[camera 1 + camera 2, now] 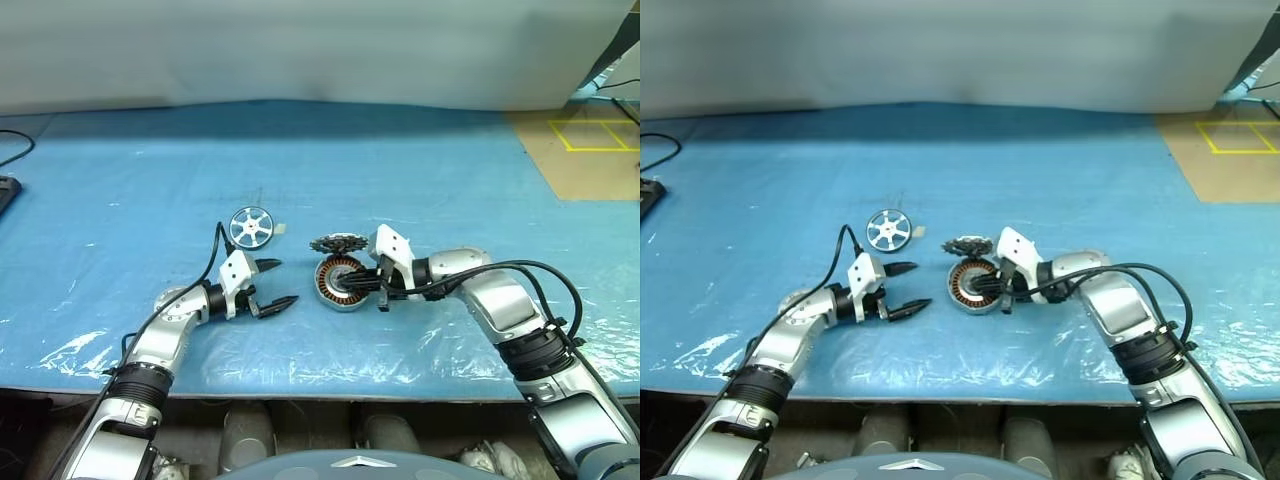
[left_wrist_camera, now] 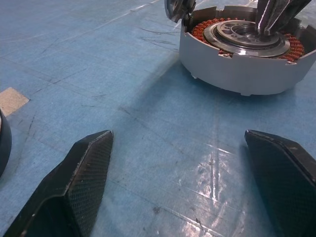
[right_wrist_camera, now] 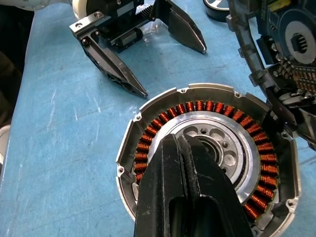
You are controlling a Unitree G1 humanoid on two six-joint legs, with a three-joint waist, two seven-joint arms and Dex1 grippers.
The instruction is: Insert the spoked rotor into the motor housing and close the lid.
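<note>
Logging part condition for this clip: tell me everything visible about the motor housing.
The motor housing is a round, shallow, grey metal can with a notched rim, a ring of copper-coloured windings inside and a silver centre plate with holes. It lies open side up on the blue sheet, no rotor in it. The right gripper, jaws shut, pokes into its centre. A dark geared part sits against its far rim. The spoked rotor lies apart.

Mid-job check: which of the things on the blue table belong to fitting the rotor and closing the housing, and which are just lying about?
Part of the job:
- spoked rotor, lying flat beyond the open left pincer
- motor housing, tilted, with the shut right pincer in its centre
- dark geared part at the housing's far edge, possibly the lid

Lying about:
- black cable
- yellow floor markings
- small tan tab
</note>
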